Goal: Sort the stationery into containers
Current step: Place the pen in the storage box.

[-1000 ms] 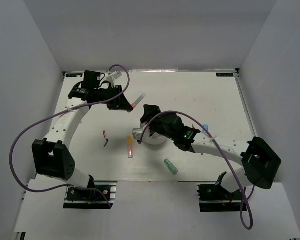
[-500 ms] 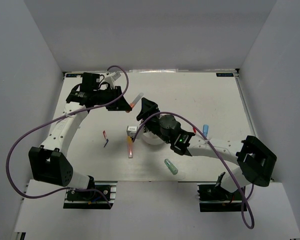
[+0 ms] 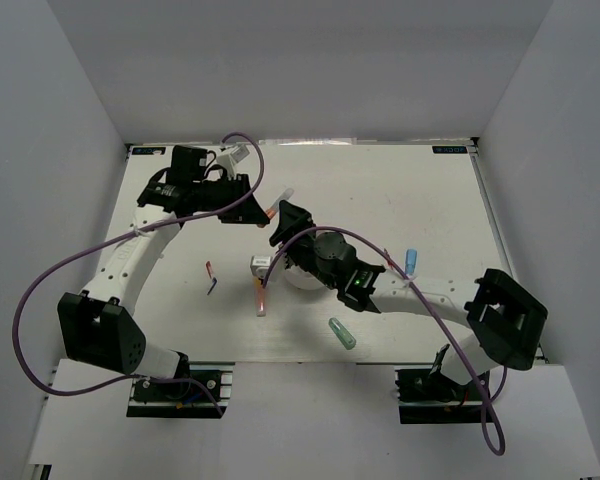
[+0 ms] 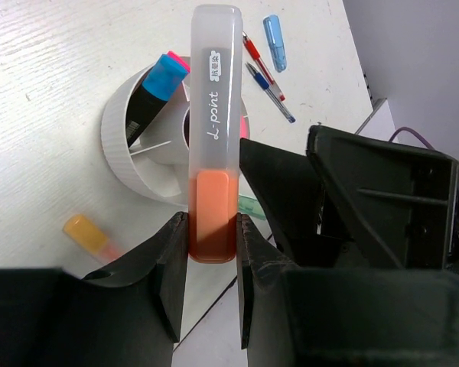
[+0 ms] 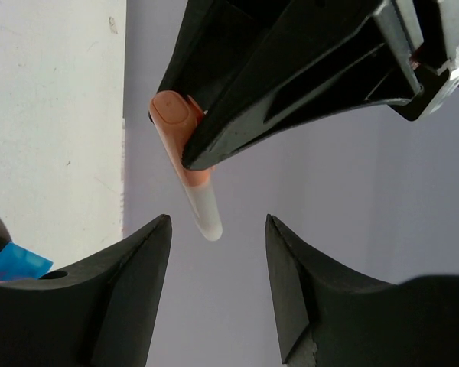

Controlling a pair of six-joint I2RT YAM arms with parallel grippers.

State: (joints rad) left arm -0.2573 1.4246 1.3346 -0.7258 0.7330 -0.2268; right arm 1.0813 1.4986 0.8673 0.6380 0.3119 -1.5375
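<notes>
My left gripper point(image 3: 254, 209) is shut on an orange highlighter point(image 4: 213, 145) with a clear cap and holds it in the air above the table; the highlighter also shows in the top view point(image 3: 278, 203). My right gripper point(image 3: 284, 217) is open and empty. Its fingertips point up at the cap end of the held highlighter point(image 5: 190, 173), which hangs just beyond them. The round white cup point(image 4: 130, 141) sits below, mostly hidden by the right arm in the top view point(image 3: 302, 282). It holds a black-and-blue highlighter point(image 4: 157, 82).
On the table lie an orange-pink highlighter point(image 3: 260, 294), a mint-green one point(image 3: 342, 333), a blue one point(image 3: 412, 260) and two short red and blue pens point(image 3: 211, 278). A thin red pen point(image 4: 258, 55) and a thin blue pen point(image 4: 271, 92) lie beside the blue highlighter point(image 4: 274, 42).
My right arm has turned a little and its open gripper has come up close to the held highlighter. My left gripper has shifted only slightly, still holding the highlighter.
</notes>
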